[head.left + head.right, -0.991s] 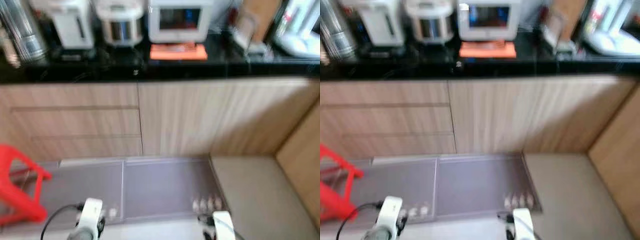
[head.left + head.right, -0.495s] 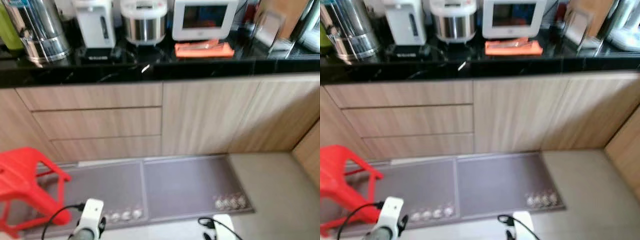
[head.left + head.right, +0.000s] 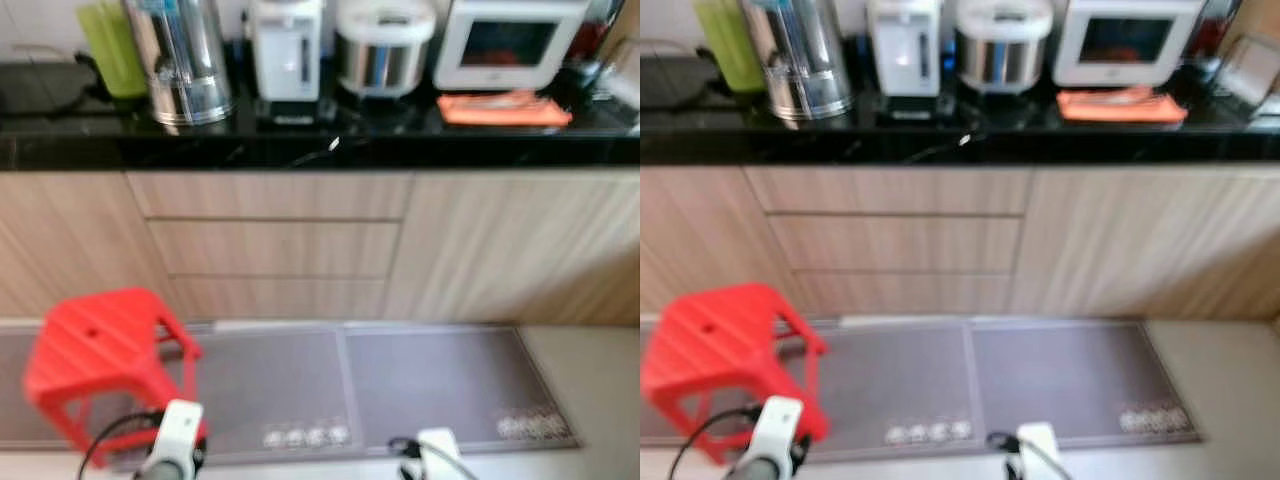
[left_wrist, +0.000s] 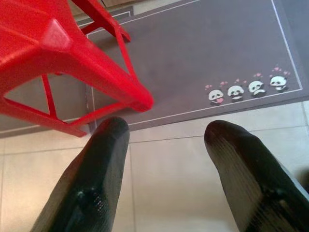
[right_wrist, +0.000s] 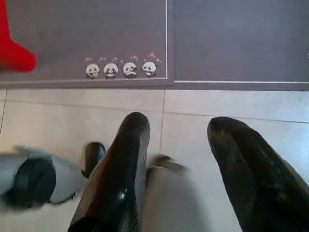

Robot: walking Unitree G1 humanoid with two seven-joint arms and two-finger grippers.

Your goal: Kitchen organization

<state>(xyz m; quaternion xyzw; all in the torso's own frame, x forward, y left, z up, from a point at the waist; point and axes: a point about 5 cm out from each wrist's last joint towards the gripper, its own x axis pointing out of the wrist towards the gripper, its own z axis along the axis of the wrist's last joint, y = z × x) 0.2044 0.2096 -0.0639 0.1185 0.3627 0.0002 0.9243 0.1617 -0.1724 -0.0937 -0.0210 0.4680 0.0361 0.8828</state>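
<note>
Both grippers, left (image 4: 166, 133) and right (image 5: 181, 128), hang spread open, empty, above floor by the red stool (image 3: 95, 350) and mat (image 3: 400, 385).

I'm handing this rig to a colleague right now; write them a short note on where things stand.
Left gripper: open, holding nothing, hanging low over the tiled floor beside the red stool.
Right gripper: open, holding nothing, low over the floor near the grey panda mat.
Ahead, on the black countertop: steel urn, white kettle dispenser, rice cooker, microwave, orange cloth.
Done: nothing visibly handled.
Left: all of the organizing, judging by this view.
</note>
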